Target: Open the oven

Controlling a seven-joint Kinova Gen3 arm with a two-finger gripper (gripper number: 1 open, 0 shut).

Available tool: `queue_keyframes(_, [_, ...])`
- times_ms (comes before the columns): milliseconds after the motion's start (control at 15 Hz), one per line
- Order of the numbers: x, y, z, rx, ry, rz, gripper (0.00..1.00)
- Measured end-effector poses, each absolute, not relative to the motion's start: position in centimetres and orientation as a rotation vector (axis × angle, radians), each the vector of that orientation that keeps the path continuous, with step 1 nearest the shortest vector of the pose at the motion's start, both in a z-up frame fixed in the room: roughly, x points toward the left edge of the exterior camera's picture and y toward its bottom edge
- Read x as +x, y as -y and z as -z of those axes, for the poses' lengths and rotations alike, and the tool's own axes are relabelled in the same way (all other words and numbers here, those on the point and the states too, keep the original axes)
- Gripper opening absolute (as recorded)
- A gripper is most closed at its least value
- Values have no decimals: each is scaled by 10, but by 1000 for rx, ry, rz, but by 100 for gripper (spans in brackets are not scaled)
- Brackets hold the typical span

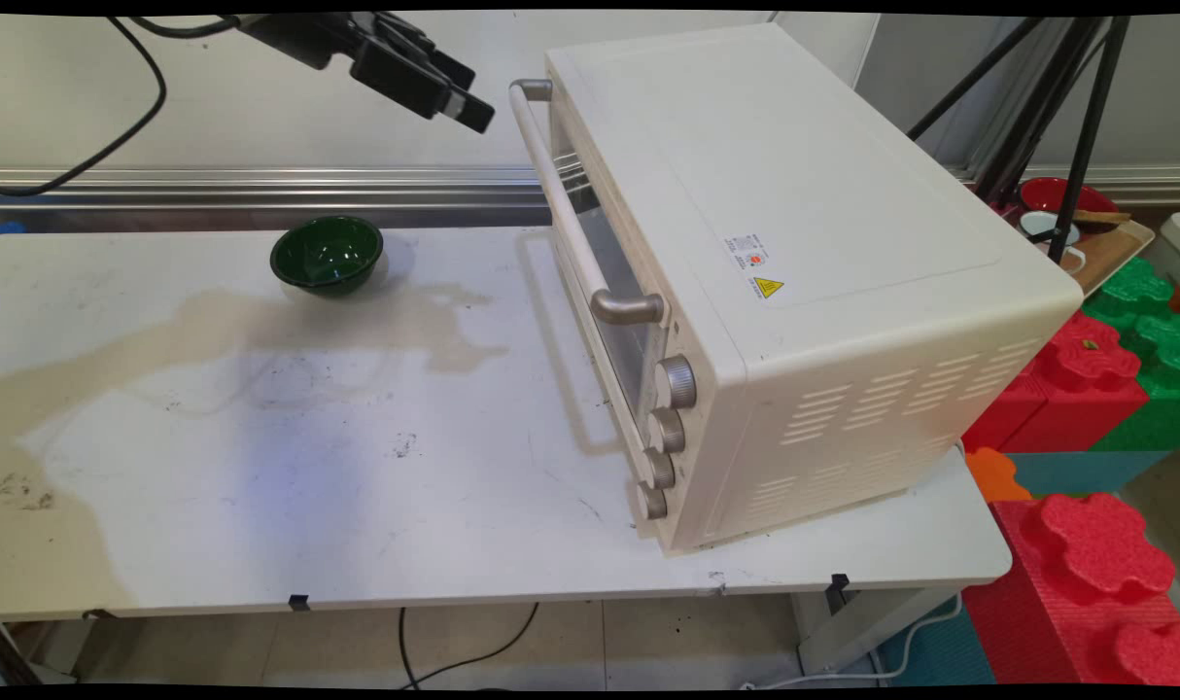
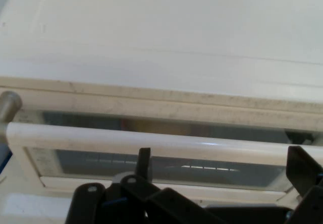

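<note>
Hovering gripper [image 1: 468, 107] — spread wide — just beside oven handle [image 1: 556, 194].

A cream toaster oven [image 1: 794, 262] fills the frame's right, door shut, its pale bar handle [image 1: 559, 199] facing left. The black gripper [image 1: 459, 102], fingers spread, hovers upper centre, near the handle's far end.

The gripper [image 1: 475, 112] is matte black with blocky angular linkage; a black cable [image 1: 128, 131] droops from it, left of the oven [image 1: 794, 272].
</note>
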State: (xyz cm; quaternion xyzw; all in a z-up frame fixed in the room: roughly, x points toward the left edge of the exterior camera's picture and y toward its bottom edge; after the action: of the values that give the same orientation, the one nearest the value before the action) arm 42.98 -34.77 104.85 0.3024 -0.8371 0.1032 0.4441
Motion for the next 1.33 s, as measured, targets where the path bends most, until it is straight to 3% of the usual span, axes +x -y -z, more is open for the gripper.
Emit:
queue_keyframes(800, [395, 348, -1034, 727, 2098, -227, 100])
queue_keyframes(867, [393, 347, -1033, 721, 2100, -229, 0])
queue_keyframes(1333, [380, 351, -1027, 725, 2097, -248, 0])
